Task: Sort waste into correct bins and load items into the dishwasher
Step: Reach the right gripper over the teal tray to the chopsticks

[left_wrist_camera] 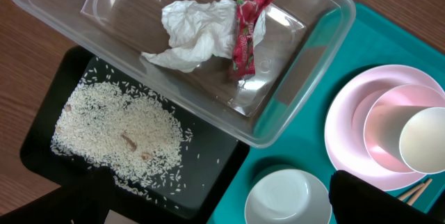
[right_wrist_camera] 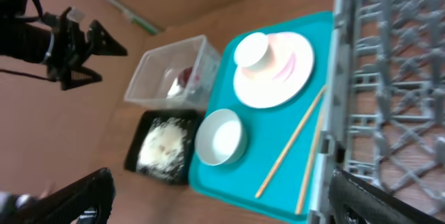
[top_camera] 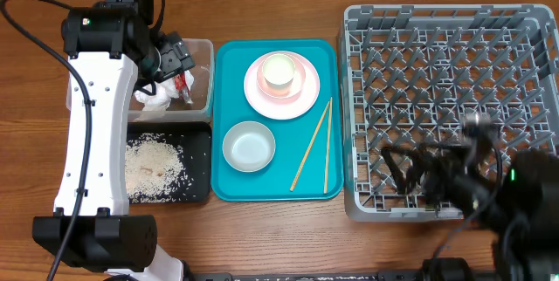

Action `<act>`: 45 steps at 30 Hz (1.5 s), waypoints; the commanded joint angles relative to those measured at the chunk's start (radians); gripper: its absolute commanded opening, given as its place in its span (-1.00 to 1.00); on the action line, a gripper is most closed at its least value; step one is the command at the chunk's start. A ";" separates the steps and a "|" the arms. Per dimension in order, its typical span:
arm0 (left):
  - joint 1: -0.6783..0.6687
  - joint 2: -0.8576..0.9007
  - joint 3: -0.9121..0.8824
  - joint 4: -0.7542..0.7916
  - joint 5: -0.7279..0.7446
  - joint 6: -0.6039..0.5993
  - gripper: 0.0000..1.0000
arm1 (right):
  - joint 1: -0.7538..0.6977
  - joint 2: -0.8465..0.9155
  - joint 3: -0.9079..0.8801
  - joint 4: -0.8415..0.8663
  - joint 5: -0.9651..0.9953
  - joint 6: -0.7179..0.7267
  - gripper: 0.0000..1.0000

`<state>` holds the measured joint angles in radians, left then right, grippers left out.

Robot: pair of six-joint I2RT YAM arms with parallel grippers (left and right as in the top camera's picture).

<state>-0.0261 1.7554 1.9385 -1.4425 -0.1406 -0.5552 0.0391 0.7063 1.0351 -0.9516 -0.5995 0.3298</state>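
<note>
The clear tub holds the crumpled napkin and the red wrapper. The rice lies heaped in the black tray next to it. The white cup stands on the pink plate. The white bowl and the two chopsticks lie on the teal tray. The grey dish rack at the right holds no dishes. My left gripper is open and empty above the tub. My right gripper is open and empty over the rack's front left corner.
The teal serving tray lies between the two bins and the rack. My left arm stretches along the table's left side, over the tub's left end. My right arm sits over the rack's front edge. Bare wood lies along the front.
</note>
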 commanded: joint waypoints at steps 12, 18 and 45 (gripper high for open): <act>0.000 -0.003 0.007 0.003 -0.012 0.002 1.00 | 0.080 0.407 0.059 0.015 -0.406 0.124 -0.92; 0.000 -0.003 0.007 0.003 -0.012 0.002 1.00 | 0.253 0.484 0.059 0.059 -0.076 0.347 -0.92; 0.000 -0.002 0.007 0.003 -0.012 0.002 1.00 | 0.848 0.904 0.059 0.192 0.891 0.780 -0.92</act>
<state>-0.0261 1.7554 1.9385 -1.4425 -0.1410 -0.5552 0.8856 1.5753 1.0752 -0.7670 0.2268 1.0878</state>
